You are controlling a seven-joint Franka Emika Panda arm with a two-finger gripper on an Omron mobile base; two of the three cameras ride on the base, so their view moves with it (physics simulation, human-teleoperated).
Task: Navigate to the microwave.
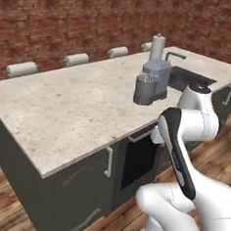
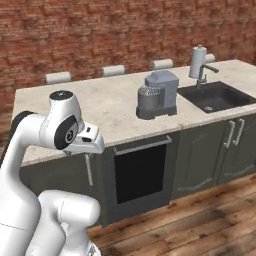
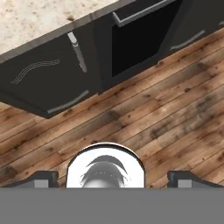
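The microwave is out of view. My arm is folded close to the base in front of a kitchen island (image 1: 64,108), with the hand (image 2: 86,141) held just below the counter's edge. In the hand view my gripper (image 3: 113,178) points down at the wooden floor (image 3: 166,113). Its two dark fingertips (image 3: 41,178) stand far apart, open, with nothing between them. Under the stone counter (image 2: 110,105) sits a built-in appliance with a dark window and a bar handle (image 2: 140,172); that is not the microwave.
A grey food processor (image 2: 157,95) stands on the counter. A dark sink with a faucet (image 2: 215,97) and a paper towel roll (image 2: 198,61) lie to the right. Pale stools (image 2: 114,70) line the far side before a brick wall (image 1: 71,16). Dark cabinet doors (image 3: 48,78) face me.
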